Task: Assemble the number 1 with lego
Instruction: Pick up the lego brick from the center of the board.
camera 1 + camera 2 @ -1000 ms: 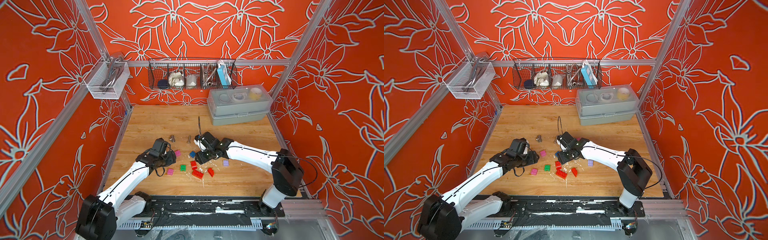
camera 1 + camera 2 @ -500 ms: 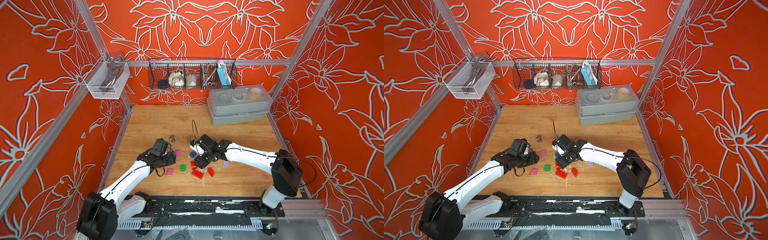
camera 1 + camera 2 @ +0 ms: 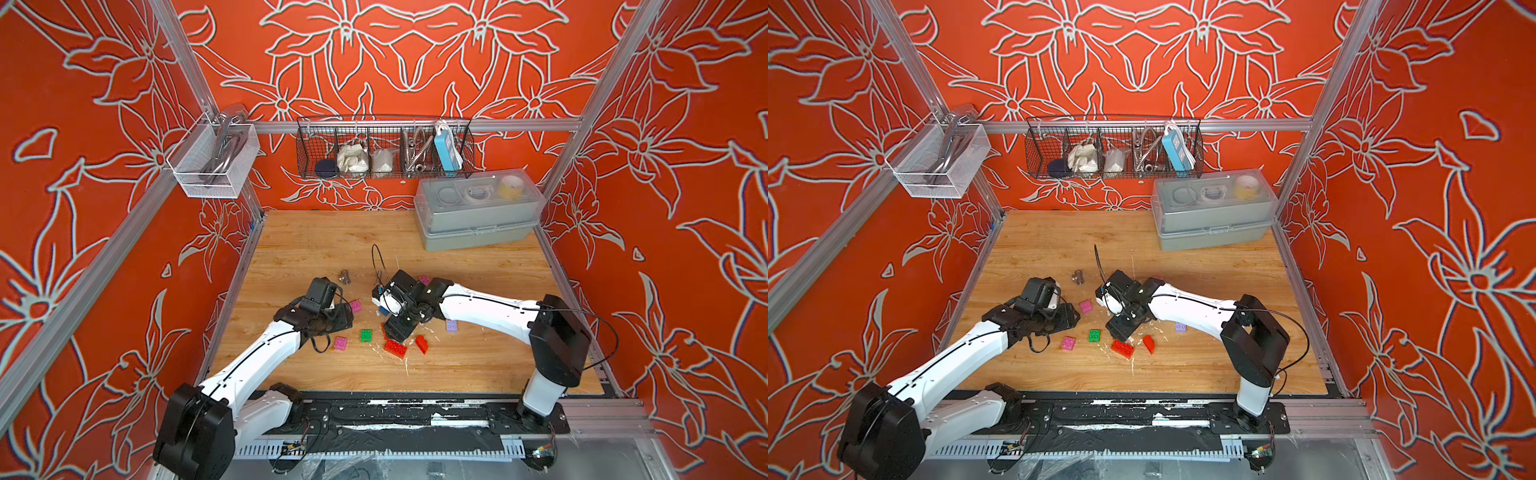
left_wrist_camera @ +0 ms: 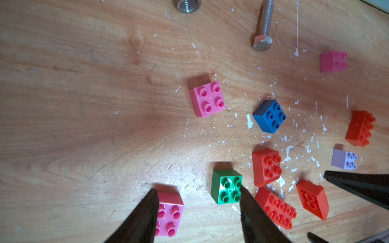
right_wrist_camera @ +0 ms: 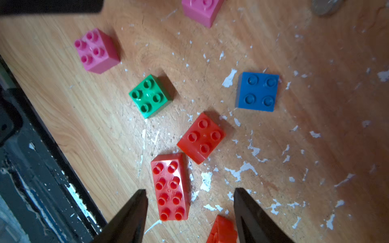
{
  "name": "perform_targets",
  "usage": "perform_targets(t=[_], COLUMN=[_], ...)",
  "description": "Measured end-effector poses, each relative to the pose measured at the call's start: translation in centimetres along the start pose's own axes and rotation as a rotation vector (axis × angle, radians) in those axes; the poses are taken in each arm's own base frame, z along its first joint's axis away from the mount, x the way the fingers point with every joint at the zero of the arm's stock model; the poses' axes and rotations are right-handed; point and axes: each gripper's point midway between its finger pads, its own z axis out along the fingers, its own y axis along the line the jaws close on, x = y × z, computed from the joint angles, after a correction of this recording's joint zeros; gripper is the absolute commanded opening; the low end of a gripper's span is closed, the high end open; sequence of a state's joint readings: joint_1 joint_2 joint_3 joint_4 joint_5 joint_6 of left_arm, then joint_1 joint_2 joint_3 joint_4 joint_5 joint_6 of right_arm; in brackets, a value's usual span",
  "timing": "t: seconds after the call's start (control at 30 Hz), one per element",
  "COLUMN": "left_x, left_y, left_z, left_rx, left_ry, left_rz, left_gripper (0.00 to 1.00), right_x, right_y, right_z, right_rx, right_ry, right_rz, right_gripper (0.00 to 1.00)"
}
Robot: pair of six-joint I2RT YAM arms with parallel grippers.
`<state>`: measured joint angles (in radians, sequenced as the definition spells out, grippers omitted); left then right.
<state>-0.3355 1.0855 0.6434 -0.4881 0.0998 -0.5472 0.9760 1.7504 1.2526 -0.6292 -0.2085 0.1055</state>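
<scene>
- Hovering with the right tool (image 5: 189, 190) spread over the long red brick (image 5: 170, 187), one jaw at each long side, pinching nothing.
- Probably aiming to take this brick as the stem of the 1. Going straight down and closing across the short width looks the best way, the long sides being flat and parallel.
- Minding the sloped red piece (image 5: 221, 229) just beside one jaw and the red brick (image 5: 201, 137) near the far end. Catching either one could twist the grasp.
- Waiting with the left tool (image 4: 198, 189) spread as well, low over the table (image 4: 84, 105), between a pink brick (image 4: 168, 212) and the green brick (image 4: 227, 187), gripping nothing.
- Finding every brick loose and apart, near the front middle of the table, with nothing joined yet.
- Working close to the black rail (image 5: 42, 168) at the table front, so little room on that side.
- Seeing much bare wood past the bolt (image 4: 262, 27), toward the grey box (image 3: 478, 216), good for building.
</scene>
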Motion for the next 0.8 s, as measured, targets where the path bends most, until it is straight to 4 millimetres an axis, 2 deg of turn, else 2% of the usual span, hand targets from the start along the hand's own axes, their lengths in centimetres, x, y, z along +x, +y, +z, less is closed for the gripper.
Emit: perform_targets(t=[0.1,0.2,0.33,0.63,0.8], left_x=[0.1,0.2,0.3,0.5,0.6], left_y=[0.1,0.2,0.2,0.4,0.4], left_z=[0.2,0.4,0.4,0.9,1.0], left_rx=[-0.005,-0.010,-0.012,-0.022,-0.019], left_ry=[0.008,0.016,0.018,0.035,0.040], left_rz=[0.000,0.000,-0.001,-0.003,-0.003], left_gripper=[0.60,0.60,0.60,0.60,0.60], right_x=[1.4,1.9,2.2,2.8,3.0], right_y=[0.2,0.4,1.0,2.0,1.6], right_z=[0.4,0.7,0.9,2.2,3.1], right_rx=[-0.013,-0.023,-0.034,-0.051,-0.033], right_ry=[0.042,0.055,0.063,0.071,0.075], right_rz=[-0.019,-0.036,-0.056,-0.082,-0.080], right_gripper=[0.63,0.65,0.68,0.67,0.66])
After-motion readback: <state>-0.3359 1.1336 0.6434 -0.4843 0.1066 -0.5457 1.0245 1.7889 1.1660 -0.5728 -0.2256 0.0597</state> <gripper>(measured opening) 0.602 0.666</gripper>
